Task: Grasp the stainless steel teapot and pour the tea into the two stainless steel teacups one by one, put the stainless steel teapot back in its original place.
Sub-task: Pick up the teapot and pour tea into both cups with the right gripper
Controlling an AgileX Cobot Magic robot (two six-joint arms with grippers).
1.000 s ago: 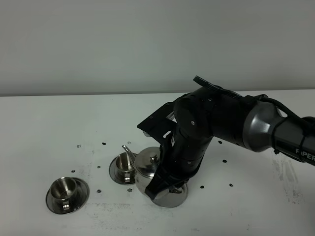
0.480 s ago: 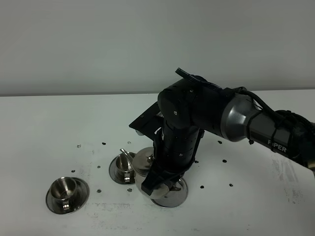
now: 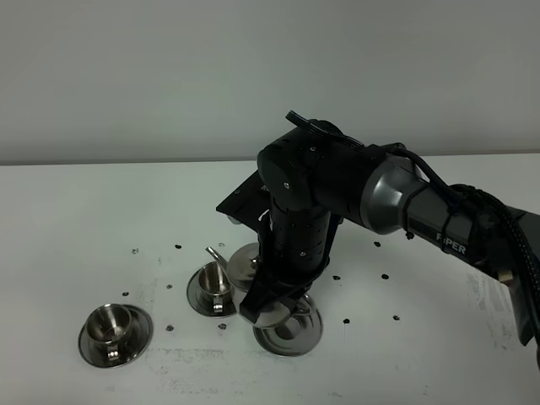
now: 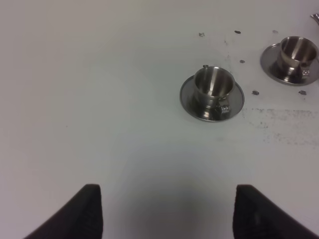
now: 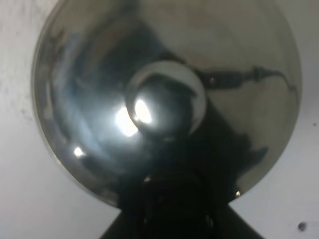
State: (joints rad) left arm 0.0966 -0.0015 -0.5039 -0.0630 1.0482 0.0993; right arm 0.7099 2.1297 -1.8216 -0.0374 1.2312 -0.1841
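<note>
Pouring with my right gripper (image 3: 267, 309) clamped on the stainless steel teapot (image 3: 245, 265): hold spout over nearer teacup (image 3: 212, 283), tilt slowly, no splashing. Left gripper (image 4: 168, 193) fingers apart, empty.

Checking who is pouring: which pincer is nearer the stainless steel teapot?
Right. The right pincer is shut on the teapot; the left pincer hangs open well away, short of both teacups.

Place: we see a robot lab bench.
Signs: we find a plain white table (image 3: 67, 219), blank grey wall (image 3: 169, 76), black arm (image 3: 308, 190).
</note>
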